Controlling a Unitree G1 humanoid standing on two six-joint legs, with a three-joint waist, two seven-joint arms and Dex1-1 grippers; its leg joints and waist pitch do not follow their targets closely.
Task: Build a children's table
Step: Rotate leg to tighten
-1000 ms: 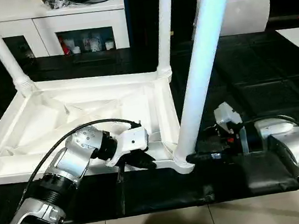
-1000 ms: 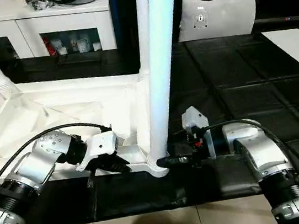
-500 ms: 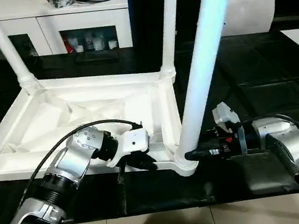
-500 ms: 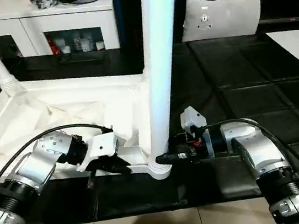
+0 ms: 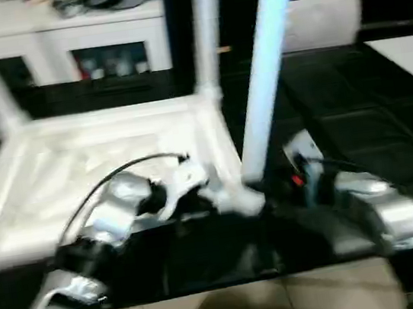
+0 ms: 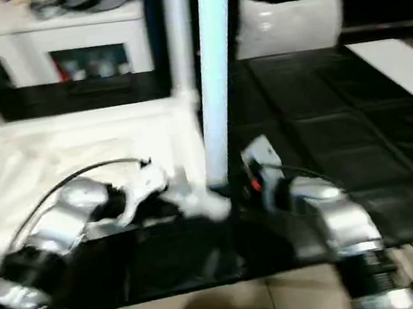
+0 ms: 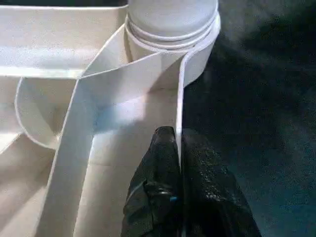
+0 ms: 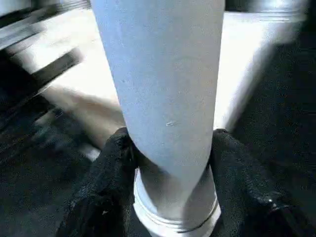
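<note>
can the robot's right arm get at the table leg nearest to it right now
Yes, it looks so. The right gripper already has a finger on each side of the near leg, just above its flared end in the tabletop's corner socket; nothing stands between.

Smeared head views, and much cut off at the edges

Both eye views are blurred: the left claw at the tabletop's near rim is a pale streak, its fingers not made out there, and the right claw is a blur at the near leg. That leg and the far leg run out past the top edge, so their upper ends are unseen. Small items on the white cabinet are too blurred to name. In the right wrist view the leg's base hides the socket beneath it.
</note>
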